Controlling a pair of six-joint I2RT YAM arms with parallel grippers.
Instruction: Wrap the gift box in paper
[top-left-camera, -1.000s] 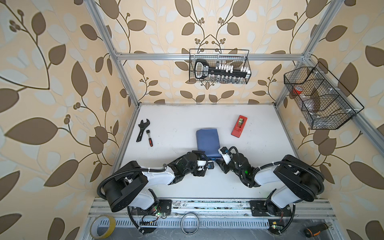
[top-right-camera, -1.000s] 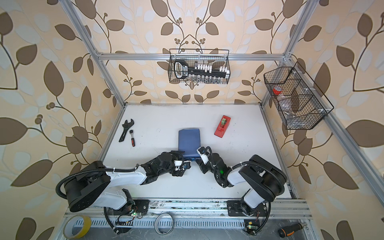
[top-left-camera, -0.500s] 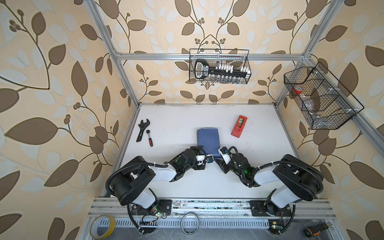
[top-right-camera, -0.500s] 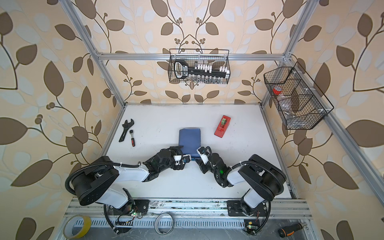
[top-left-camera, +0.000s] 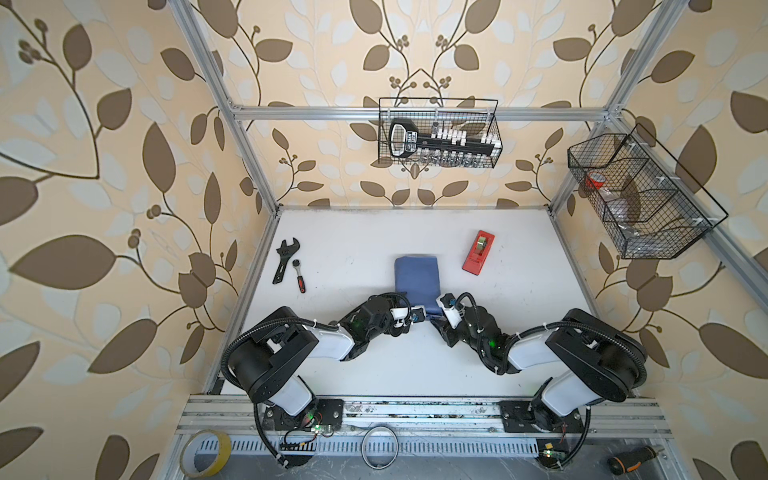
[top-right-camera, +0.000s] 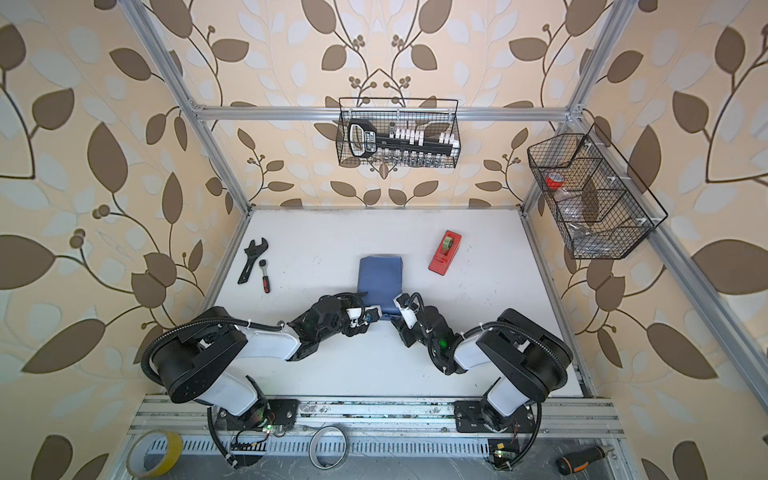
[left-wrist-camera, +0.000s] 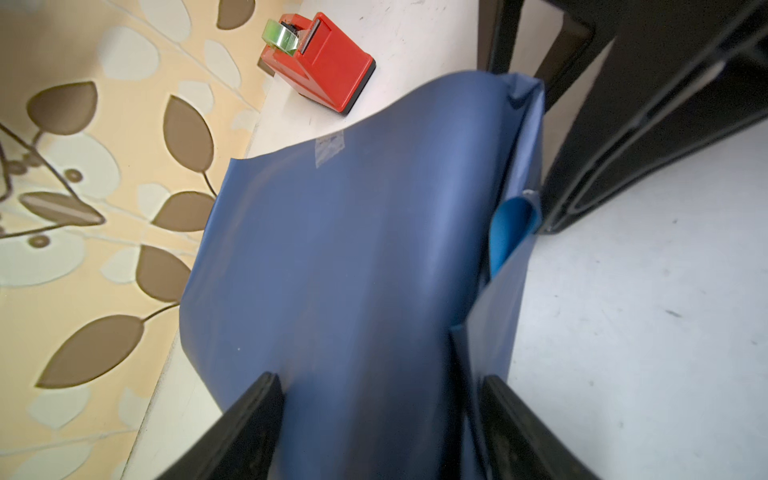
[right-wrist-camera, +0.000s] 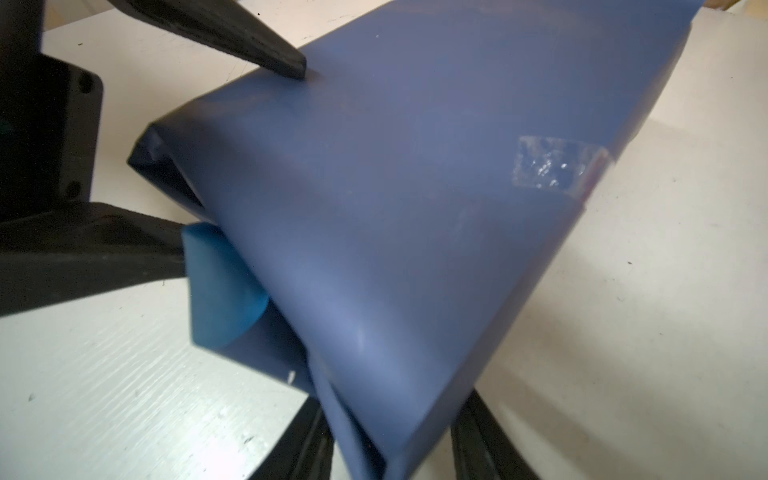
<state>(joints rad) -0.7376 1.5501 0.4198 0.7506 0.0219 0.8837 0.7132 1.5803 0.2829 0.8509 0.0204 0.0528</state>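
The paper (top-left-camera: 417, 278) (top-right-camera: 380, 278), slate-blue side out, is folded round the gift box at the table's middle, and the box itself is hidden inside. A clear tape patch (right-wrist-camera: 557, 166) holds the seam. At the near open end a light-blue flap (right-wrist-camera: 220, 286) (left-wrist-camera: 511, 232) curls out. My left gripper (top-left-camera: 417, 314) (left-wrist-camera: 378, 382) is open and straddles the near left corner. One of its fingers (right-wrist-camera: 270, 54) rests on the parcel's top. My right gripper (top-left-camera: 442, 303) (right-wrist-camera: 392, 409) is shut on the paper at the near right corner.
A red tape dispenser (top-left-camera: 478, 252) (left-wrist-camera: 320, 62) stands beyond the parcel to the right. A black wrench (top-left-camera: 284, 259) and a small ratchet driver (top-left-camera: 299, 276) lie at the left. Wire baskets hang on the back wall (top-left-camera: 438, 133) and the right wall (top-left-camera: 640, 199).
My left gripper has moved forward onto the parcel's near left corner and its jaws have narrowed around the paper. The right gripper and the parcel have stayed put.
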